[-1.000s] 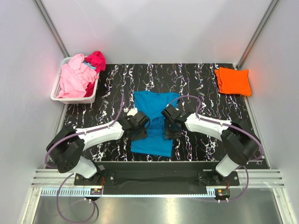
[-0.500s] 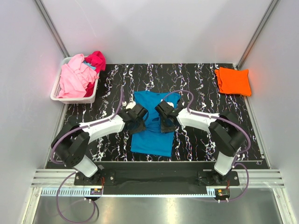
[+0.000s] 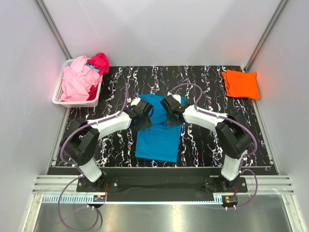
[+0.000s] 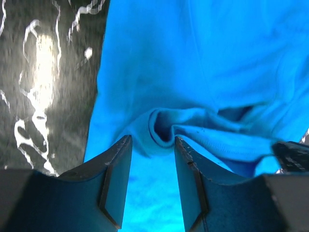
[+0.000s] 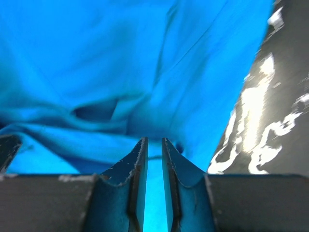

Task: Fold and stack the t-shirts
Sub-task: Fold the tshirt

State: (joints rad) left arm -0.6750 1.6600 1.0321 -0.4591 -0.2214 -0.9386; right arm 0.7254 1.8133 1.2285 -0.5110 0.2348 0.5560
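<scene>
Your arms have slid up the bright turquoise-blue cotton t-shirt (image 3: 155,145), lengthwise away from them; left gripper (image 4: 152,140) fingers apart at its crosswise ridge, right gripper (image 5: 154,141) fingers nearly together, hold unclear

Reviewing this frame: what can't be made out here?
- Left wrist: whether the left gripper pinches the turquoise t-shirt fold; bunched cloth hides contact.
- Right wrist: whether cloth sits in the right gripper slit; too narrow.
- Top view: how many t-shirts lie in the basket; they overlap.
</scene>
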